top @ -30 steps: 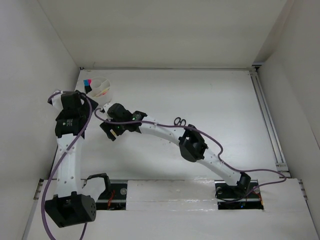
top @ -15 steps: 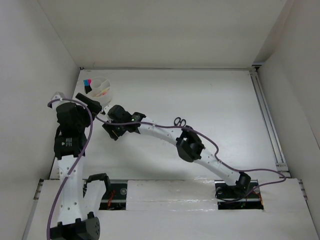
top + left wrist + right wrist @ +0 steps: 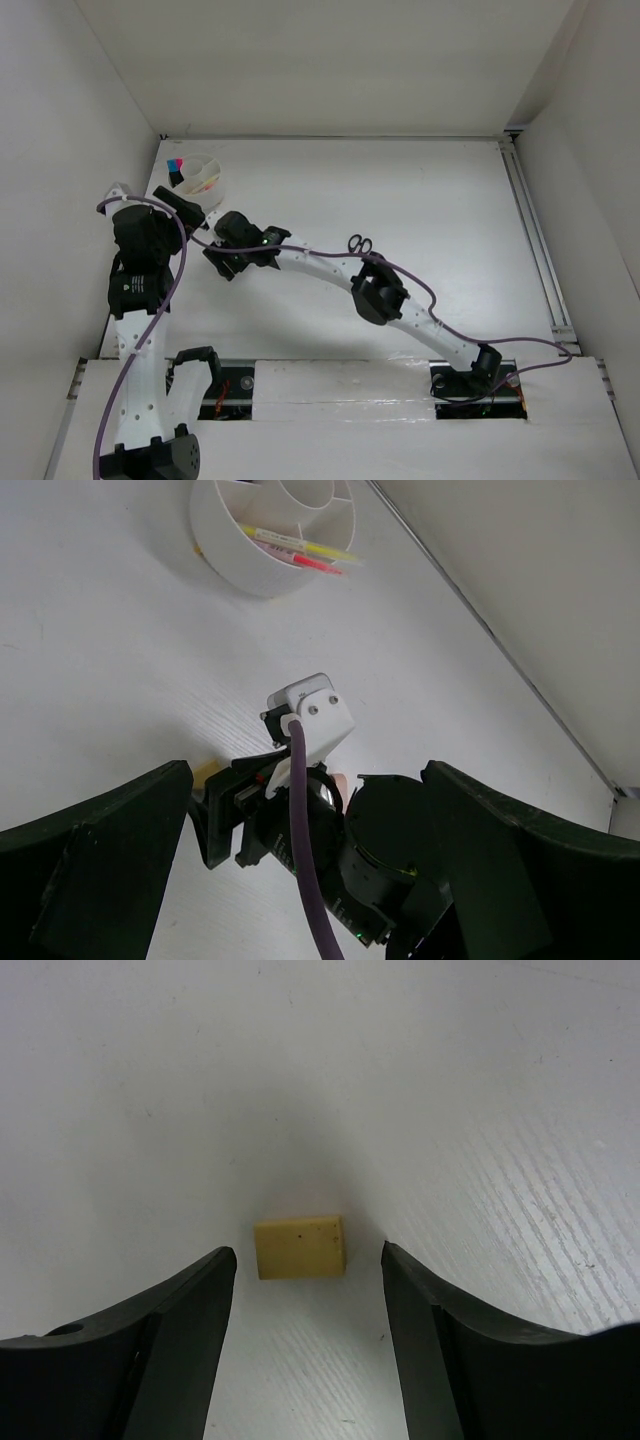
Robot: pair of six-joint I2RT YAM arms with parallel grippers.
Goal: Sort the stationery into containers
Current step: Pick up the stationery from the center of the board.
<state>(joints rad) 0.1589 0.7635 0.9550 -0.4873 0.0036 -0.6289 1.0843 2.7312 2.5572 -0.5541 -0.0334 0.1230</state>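
White desk (image 3: 420, 200): tan eraser (image 3: 301, 1247) flat at mid-frame in the right wrist view, between the parted jaws of the right end effector (image 3: 307, 1260), untouched; left end effector (image 3: 305, 775) spread wide; white cup (image 3: 222, 178) upper left, overhead view.

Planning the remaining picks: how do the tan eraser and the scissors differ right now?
The tan eraser is a small pale block; the scissors are black, with looped handles. The eraser lies between the open fingers of the right gripper, untouched; the scissors lie apart, beside that arm's forearm, with no gripper near. Both rest on the table, outside the white cup.
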